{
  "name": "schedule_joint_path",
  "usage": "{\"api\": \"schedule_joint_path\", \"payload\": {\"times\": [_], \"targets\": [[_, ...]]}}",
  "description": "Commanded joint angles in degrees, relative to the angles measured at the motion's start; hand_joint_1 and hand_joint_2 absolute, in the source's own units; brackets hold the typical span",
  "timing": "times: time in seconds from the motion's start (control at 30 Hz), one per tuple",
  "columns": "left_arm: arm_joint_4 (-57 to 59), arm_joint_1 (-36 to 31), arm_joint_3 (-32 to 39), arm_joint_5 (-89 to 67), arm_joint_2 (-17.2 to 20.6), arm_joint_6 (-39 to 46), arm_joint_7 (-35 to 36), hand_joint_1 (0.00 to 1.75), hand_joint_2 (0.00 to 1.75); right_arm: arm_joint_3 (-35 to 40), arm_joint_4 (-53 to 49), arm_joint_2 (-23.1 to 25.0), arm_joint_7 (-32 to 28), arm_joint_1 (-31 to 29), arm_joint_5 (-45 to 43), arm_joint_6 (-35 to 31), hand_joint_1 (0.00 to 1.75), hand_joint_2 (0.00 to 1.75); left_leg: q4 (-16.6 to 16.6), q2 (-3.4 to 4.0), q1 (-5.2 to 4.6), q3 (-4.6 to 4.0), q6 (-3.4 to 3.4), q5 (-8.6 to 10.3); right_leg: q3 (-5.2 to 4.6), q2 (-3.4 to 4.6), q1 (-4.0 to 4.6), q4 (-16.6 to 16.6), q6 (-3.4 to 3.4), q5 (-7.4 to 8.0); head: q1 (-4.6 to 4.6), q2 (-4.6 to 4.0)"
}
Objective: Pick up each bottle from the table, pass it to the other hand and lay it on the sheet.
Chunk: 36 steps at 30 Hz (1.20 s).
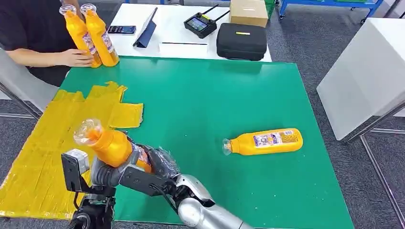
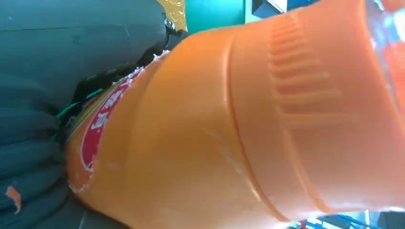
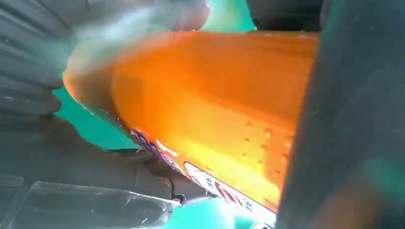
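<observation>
An orange bottle [image 1: 112, 145] with a clear cap and a red-and-white label, tilted cap-up over the green mat's [image 1: 200, 105] near edge beside the yellow sheet [image 1: 43, 157], is gripped by both the left hand [image 1: 102, 174] and right hand [image 1: 160, 164].

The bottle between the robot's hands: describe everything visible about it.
The held bottle is orange plastic with a clear cap, a ribbed shoulder and a red and white label. It is off the table, tilted, cap up and toward the yellow sheet. The left hand touches its upper body and the right hand its lower body, mid-handover above the green mat's near left edge.
</observation>
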Motion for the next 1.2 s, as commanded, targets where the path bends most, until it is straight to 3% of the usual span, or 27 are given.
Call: {"api": "schedule_joint_path", "payload": {"times": [0.03,0.07,0.1,0.13,0.3,0.4,0.5,0.6,0.63,0.73,0.77,0.87,1.0,1.03,1.07,1.17,1.2], "targets": [[-0.90,-0.50,-0.77,-0.25,0.93,0.34,0.06,1.75,1.75,1.83,0.21,-2.88,0.45,-0.29,0.37,-0.31,1.75,1.75,-0.02,-0.17,0.00,0.14,0.08,-0.03,0.18,-0.14,0.03,-0.02,-0.22,-0.06,0.02,0.00],[-1.08,-0.54,-0.78,-0.59,0.93,0.58,0.15,1.75,1.75,1.54,-0.41,-2.76,0.52,0.01,0.40,-0.69,1.75,1.75,-0.04,-0.18,-0.04,0.21,0.10,-0.04,0.24,-0.14,0.00,-0.01,-0.26,-0.08,0.00,0.00],[-1.61,-0.22,-0.66,-3.28,0.90,2.46,-0.04,1.75,1.75,-0.22,-1.64,-3.09,1.14,0.83,0.64,-2.72,0.00,1.75,-0.04,-0.13,-0.01,0.16,0.07,-0.02,0.18,-0.10,0.02,-0.03,-0.20,-0.04,0.00,0.00],[-2.19,0.14,-0.39,-7.09,1.01,4.64,0.03,1.75,1.75,-3.09,-4.62,-3.80,2.20,2.34,1.01,-4.53,0.00,0.00,-0.02,-0.19,-0.03,0.23,0.10,-0.06,0.26,-0.15,0.02,0.01,-0.29,-0.10,0.00,0.00],[-0.48,0.22,3.12,-34.06,0.83,15.20,3.36,1.75,1.75,-17.71,-25.79,-10.81,5.31,12.54,9.66,-2.08,0.00,0.00,0.01,-0.46,-0.04,0.18,0.16,-0.06,0.32,-0.42,0.01,-0.02,-0.27,-0.16,0.02,0.00],[2.18,-0.36,4.72,-44.94,1.57,14.58,6.90,1.75,1.75,-25.09,-37.46,-14.38,1.35,19.81,15.97,1.23,0.00,0.00,-0.04,-0.48,-0.07,0.12,0.12,-0.02,0.29,-0.44,-0.04,-0.05,-0.20,-0.14,0.00,0.00],[2.75,-0.41,4.97,-48.48,1.60,15.75,7.16,1.75,1.75,-26.68,-39.78,-14.98,0.29,21.53,17.19,2.52,0.00,0.00,-0.03,-0.69,-0.11,0.24,0.16,-0.07,0.45,-0.64,-0.07,-0.07,-0.30,-0.22,0.02,0.00],[5.22,-2.04,4.13,-65.17,2.37,19.80,13.03,1.75,1.75,-27.53,-42.61,-22.23,-1.43,22.29,17.61,0.68,0.00,0.00,-0.02,-0.49,-0.11,0.12,0.14,-0.08,0.32,-0.44,-0.07,-0.05,-0.26,-0.14,0.00,0.00],[6.83,-3.01,3.94,-69.13,2.78,20.37,14.92,1.75,1.75,-28.40,-43.46,-24.91,-2.62,22.67,16.08,0.42,0.00,1.75,-0.05,-0.47,-0.10,0.00,0.10,-0.01,0.20,-0.44,-0.07,-0.08,-0.14,-0.07,0.00,0.00],[13.07,-6.72,2.27,-78.97,3.86,23.27,19.36,1.75,1.75,-31.57,-45.50,-32.88,-4.78,25.23,13.69,0.15,0.00,1.75,-0.08,-0.87,-0.14,0.15,0.19,0.02,0.43,-0.84,-0.10,-0.15,-0.23,-0.16,-0.02,0.00],[16.11,-7.91,1.62,-82.97,4.14,22.53,21.34,1.75,1.75,-33.16,-47.03,-35.30,-4.55,27.89,13.47,0.21,0.00,1.75,-0.06,-0.60,-0.14,0.02,0.13,0.03,0.17,-0.59,-0.12,-0.12,-0.11,-0.08,0.00,0.00],[24.59,-10.97,0.71,-87.84,4.37,19.02,25.33,1.75,1.75,-36.35,-49.65,-38.95,-3.74,33.93,14.62,1.21,0.00,1.75,-0.10,-0.99,-0.22,0.21,0.21,0.01,0.53,-0.89,-0.17,-0.19,-0.22,-0.18,0.00,0.00],[32.25,-13.68,-0.33,-93.67,4.62,18.02,29.08,1.75,1.75,-38.91,-49.83,-42.54,-1.04,36.84,16.01,4.73,0.00,1.75,-0.07,-0.87,-0.30,0.24,0.16,-0.05,0.50,-0.78,-0.24,-0.13,-0.22,-0.18,-0.02,0.00],[34.40,-14.31,-0.07,-96.11,4.84,18.27,31.27,0.10,1.75,-40.22,-49.17,-43.32,-0.75,36.84,16.08,5.60,0.00,1.75,-0.04,-0.65,-0.29,0.13,0.15,-0.06,0.33,-0.57,-0.24,-0.10,-0.13,-0.10,-0.04,0.00],[36.77,-15.14,0.49,-96.41,4.72,16.99,32.21,0.00,1.75,-41.35,-48.83,-44.10,-0.62,37.00,15.47,6.48,0.00,1.75,-0.04,-0.59,-0.29,0.21,0.17,-0.11,0.39,-0.53,-0.23,-0.10,-0.20,-0.12,-0.02,0.00],[43.40,-18.12,0.34,-96.43,5.01,17.80,32.63,0.00,1.75,-45.56,-50.18,-43.83,-1.06,40.41,15.17,7.34,0.00,1.75,-0.04,-0.49,-0.27,0.06,0.13,-0.04,0.23,-0.45,-0.22,-0.11,-0.08,-0.04,-0.02,0.00],[44.30,-18.64,-0.25,-96.43,5.33,17.84,32.34,0.00,0.00,-45.99,-50.77,-43.68,-1.10,41.32,15.50,7.40,0.00,1.75,-0.04,-0.55,-0.26,0.12,0.14,-0.05,0.30,-0.50,-0.20,-0.10,-0.15,-0.07,-0.02,0.00]]}}
